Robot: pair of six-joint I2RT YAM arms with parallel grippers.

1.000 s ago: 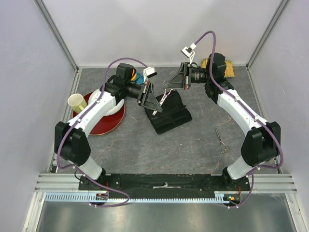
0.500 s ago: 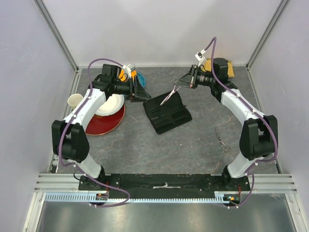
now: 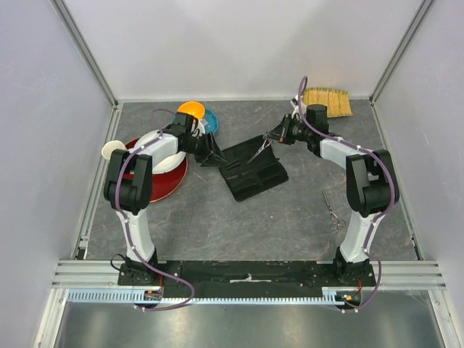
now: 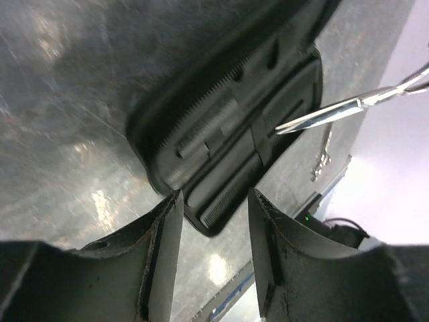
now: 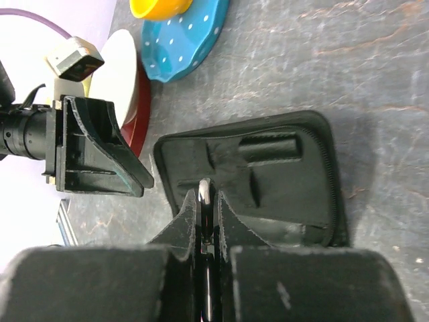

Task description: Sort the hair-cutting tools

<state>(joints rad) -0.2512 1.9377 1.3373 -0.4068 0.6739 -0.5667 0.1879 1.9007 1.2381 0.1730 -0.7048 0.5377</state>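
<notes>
While L gripper (image 4: 214, 201) gapes, R gripper (image 5: 208, 196) pinches scissors (image 4: 335, 110) (over case (image 3: 255, 181)).

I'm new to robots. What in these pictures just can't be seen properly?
Held scissors: right wrist view, the right jaws cover all but a silver sliver.
Combs: top view, black on the black case, too small to separate.
Loose scissors: top view, too small to tell whether the blades are open.
Case: left wrist view, one end cut off by the top edge.

place: robot lab test cell | evidence: plain white walls (image 3: 239, 43), aluminium frame rail (image 3: 80, 274), grey table (image 3: 217, 225)
</notes>
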